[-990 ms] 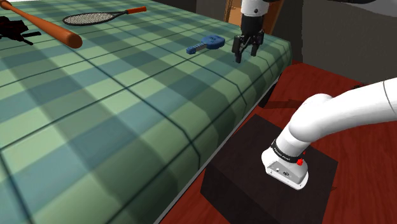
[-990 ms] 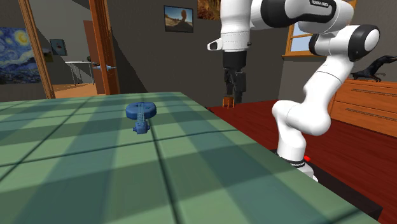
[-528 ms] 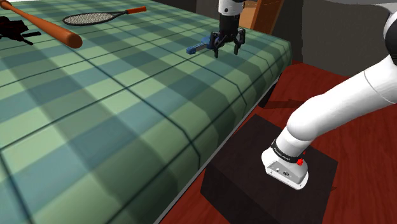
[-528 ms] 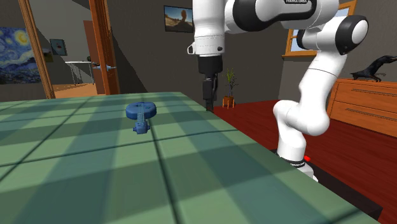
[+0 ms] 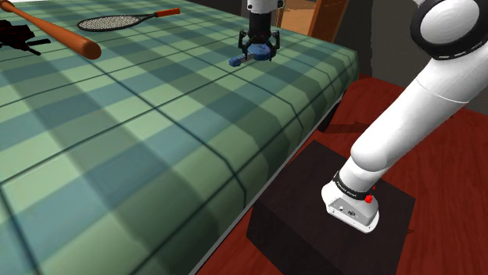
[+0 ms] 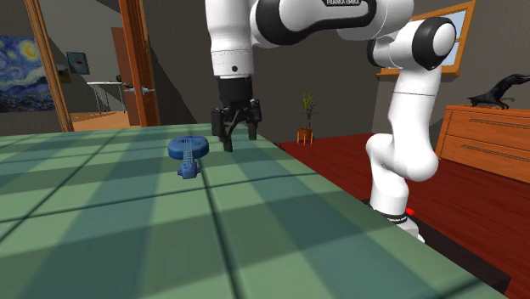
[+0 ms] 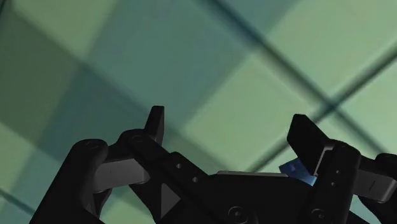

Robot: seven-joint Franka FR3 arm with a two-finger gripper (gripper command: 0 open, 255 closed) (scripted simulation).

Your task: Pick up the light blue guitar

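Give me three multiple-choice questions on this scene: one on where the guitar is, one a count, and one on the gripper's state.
1. Where does the blue guitar lie?
A. on the floor
B. on the plaid table
C. on the stand

2. How many rackets lie on the table?
A. one
B. two
C. three

3. The gripper has its fingers:
A. shut on the guitar
B. shut on nothing
C. open

Answers:
1. B, it rests on the green checks.
2. A, a single one lies near the bat.
3. C, they stand apart in the wrist view.

Two exterior views, shared plaid surface [image 5: 156,133]
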